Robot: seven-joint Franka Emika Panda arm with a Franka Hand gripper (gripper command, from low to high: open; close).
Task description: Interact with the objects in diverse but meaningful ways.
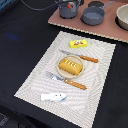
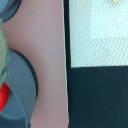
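An orange-brown scored bread loaf [image 1: 70, 65] lies on the tan plate [image 1: 61, 73] in the middle of the striped placemat [image 1: 35, 82]. The yellow box [image 1: 78, 43] sits on the mat's far part; a sliver of it [image 2: 114, 1] shows in the wrist view. The white-and-blue fish [image 1: 53, 97] lies near the mat's front edge. A red patch, likely the tomato [image 2: 3, 97], shows at a grey pot [image 2: 20, 85] in the wrist view. The gripper [image 1: 68, 4] hangs over the left grey pot [image 1: 67, 11] at the back, cut off by the frame edge; its fingers are not distinguishable.
A knife [image 1: 80, 56] and a fork [image 1: 67, 80] with wooden handles flank the plate. A second grey pot [image 1: 93, 16] and a pale bowl [image 1: 123, 17] stand on the pink board [image 1: 107, 30] at the back. Black tabletop surrounds the mat.
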